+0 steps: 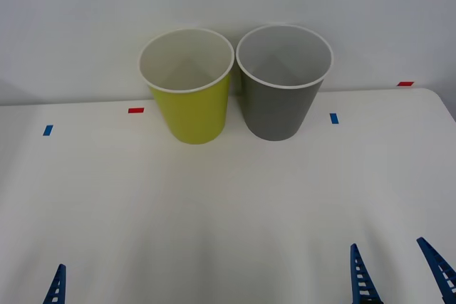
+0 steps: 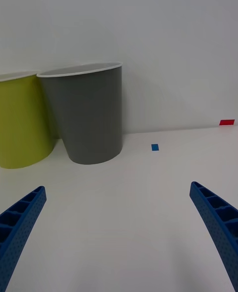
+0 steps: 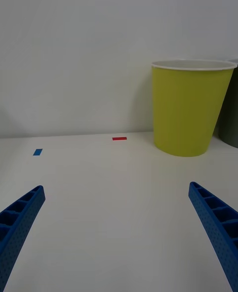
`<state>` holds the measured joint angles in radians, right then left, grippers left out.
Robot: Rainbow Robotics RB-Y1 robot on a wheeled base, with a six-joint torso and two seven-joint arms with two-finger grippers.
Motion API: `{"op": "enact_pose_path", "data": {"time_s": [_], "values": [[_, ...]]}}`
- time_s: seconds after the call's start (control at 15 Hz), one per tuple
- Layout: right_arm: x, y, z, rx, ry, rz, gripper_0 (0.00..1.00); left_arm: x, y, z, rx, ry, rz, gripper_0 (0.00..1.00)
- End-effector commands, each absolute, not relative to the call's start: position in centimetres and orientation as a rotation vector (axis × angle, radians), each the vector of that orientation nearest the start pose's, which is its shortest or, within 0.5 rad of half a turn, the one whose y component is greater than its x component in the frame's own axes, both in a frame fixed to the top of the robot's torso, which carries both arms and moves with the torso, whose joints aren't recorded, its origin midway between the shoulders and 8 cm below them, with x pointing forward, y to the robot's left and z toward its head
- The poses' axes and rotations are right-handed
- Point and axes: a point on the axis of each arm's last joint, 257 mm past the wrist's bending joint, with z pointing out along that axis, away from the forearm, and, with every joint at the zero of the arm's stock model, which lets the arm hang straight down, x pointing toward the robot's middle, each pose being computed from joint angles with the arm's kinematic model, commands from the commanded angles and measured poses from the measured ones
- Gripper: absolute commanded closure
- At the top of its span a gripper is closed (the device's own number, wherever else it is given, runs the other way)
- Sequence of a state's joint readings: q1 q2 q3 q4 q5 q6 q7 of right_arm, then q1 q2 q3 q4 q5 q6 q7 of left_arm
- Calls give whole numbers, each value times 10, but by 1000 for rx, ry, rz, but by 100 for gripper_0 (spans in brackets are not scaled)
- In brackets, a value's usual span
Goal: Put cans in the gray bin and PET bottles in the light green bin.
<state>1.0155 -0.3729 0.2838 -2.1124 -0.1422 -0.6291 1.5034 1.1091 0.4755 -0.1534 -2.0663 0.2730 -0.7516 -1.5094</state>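
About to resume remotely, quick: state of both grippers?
Left gripper: open, holding nothing.
Right gripper: open, holding nothing.

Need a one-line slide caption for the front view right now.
Light green bin and gray bin side by side at the table's far edge.

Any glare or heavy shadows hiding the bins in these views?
Front view: even light, no glare; light green bin and gray bin have shaded insides. Right wrist view: the gray bin's wall is evenly lit. Left wrist view: faint sheen on the table.
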Motion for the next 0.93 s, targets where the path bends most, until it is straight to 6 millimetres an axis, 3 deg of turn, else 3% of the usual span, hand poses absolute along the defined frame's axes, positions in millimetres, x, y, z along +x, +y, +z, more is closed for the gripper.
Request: {"op": "enact_pose_path", "data": {"time_s": [0.07,0.93], "values": [[243,-234,-204,-16,1456,142,0,209,308,-204,5,1473,-29,0],[243,-234,-204,-16,1456,142,0,209,308,-204,5,1473,-29,0]]}}
